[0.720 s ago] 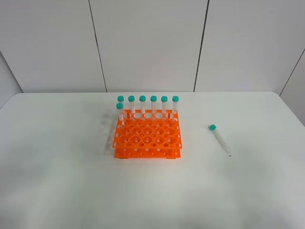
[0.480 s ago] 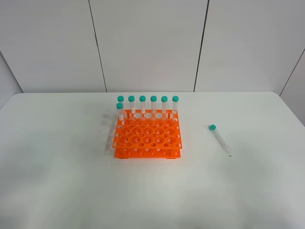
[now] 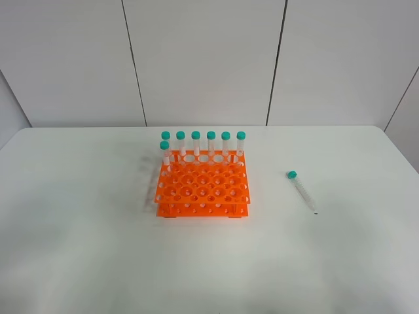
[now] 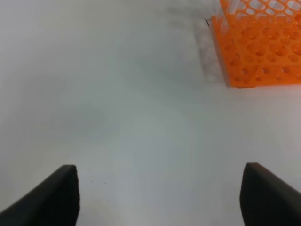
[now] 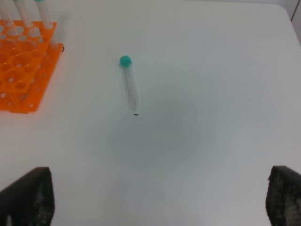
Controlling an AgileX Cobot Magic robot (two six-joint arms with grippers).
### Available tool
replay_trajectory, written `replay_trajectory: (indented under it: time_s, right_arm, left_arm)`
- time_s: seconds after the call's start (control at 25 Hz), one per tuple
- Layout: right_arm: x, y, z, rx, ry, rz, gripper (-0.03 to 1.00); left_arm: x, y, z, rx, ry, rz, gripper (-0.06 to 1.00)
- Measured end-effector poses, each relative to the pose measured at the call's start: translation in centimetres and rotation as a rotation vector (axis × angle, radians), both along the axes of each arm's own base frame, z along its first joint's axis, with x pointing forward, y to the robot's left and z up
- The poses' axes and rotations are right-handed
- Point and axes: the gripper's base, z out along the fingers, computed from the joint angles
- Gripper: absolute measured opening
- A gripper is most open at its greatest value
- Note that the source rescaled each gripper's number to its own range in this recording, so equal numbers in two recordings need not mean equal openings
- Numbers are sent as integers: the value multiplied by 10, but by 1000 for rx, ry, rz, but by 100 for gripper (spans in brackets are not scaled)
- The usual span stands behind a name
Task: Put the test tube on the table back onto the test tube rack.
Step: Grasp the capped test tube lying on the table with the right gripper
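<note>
Test tube [image 5: 130, 87] lies on its side on the white counter [image 5: 211, 70], ahead of the right tool [image 5: 160, 188]. This tool is open: its two dark fingers [image 5: 30, 197] stand wide apart at the edges of the wrist view, with nothing between them. They do not touch the test tube, which is well apart from them. The teal cap [image 5: 125, 60] of the tube points away from the tool, and the pointed tip points toward it.

The left tool [image 4: 160, 188] is open as well. Its dark fingers [image 4: 56, 197] are far apart over bare counter and hold nothing. Farther out from it, one corner of the orange rack [image 4: 254, 52] is visible.

In the high view the rack stands near the middle of the counter. The test tube lies to the right of it, well apart, a little slanted, with the cap toward the back wall [image 3: 203, 59]. Seven capped tubes [image 3: 211, 140] stand upright in the rack: six in the back row, and one in the next row at the left end.
</note>
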Motion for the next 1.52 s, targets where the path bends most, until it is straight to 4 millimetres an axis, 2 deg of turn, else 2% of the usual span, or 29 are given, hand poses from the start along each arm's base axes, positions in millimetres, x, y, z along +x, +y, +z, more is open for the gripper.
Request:
replay_trajectory:
  time_s: [0.24,0.36,0.52,0.72,0.92,1.16,1.28,1.4,1.52]
  right_arm:
    - [0,0,0,0,-1,0,100]
    - [2,0,7,2,-2,1,100]
    - [27,0,30,6,94,1,100]
    - [89,0,52,16,306,4,100]
    - [166,-1,55,17,508,5,100]
    - [270,-2,33,-26,702,50,100]
    - [313,-1,18,-37,746,65,100]
    - [340,13,2,-75,778,124,100]
    - [355,34,-15,-101,786,178,100]
  left_arm:
    - [0,0,0,0,0,0,97]
    - [0,0,0,0,0,0,97]
    - [0,0,0,0,0,0,97]
    - [0,0,0,0,0,0,97]
    - [0,0,0,0,0,0,97]
    - [0,0,0,0,0,0,97]
    - [0,0,0,0,0,0,97]
    - [0,0,0,0,0,0,97]
    - [0,0,0,0,0,0,97]
